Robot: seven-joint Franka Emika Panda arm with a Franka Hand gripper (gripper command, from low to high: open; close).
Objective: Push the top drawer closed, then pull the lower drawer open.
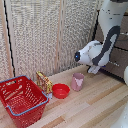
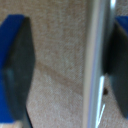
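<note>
Hand (image 2: pixel 67 65) is seen in the wrist view with its two dark pads (image 2: pixel 17 70) set wide apart; a slim silver bar handle (image 2: pixel 97 60) runs between them, close to one pad, with nothing gripped. Which drawer the bar belongs to cannot be told from that view.

Exterior view, from its left to its right: red basket (image 1: pixel 22 100), a small yellow item (image 1: pixel 44 82) of unclear kind, red bowl (image 1: pixel 61 91), pink cup (image 1: pixel 77 81), all on the wooden surface (image 1: pixel 95 102). At the far right the arm (image 1: pixel 100 47) is seen reaching to the dark drawer fronts; the lower drawer (image 1: pixel 116 62) is partly visible with a glint of handle, while the top drawer (image 1: pixel 122 40) is mostly hidden behind the arm, so its open or closed state cannot be read.

Step is judged to be the pull on the lower drawer. For a clean pull, the bar is best centred between the pads before closing, the closure made square to the bar, and the draw kept straight along the drawer's travel.

Pad-to-bar alignment is given by the wrist view only; arm pose and surface layout are given by the exterior view only.
</note>
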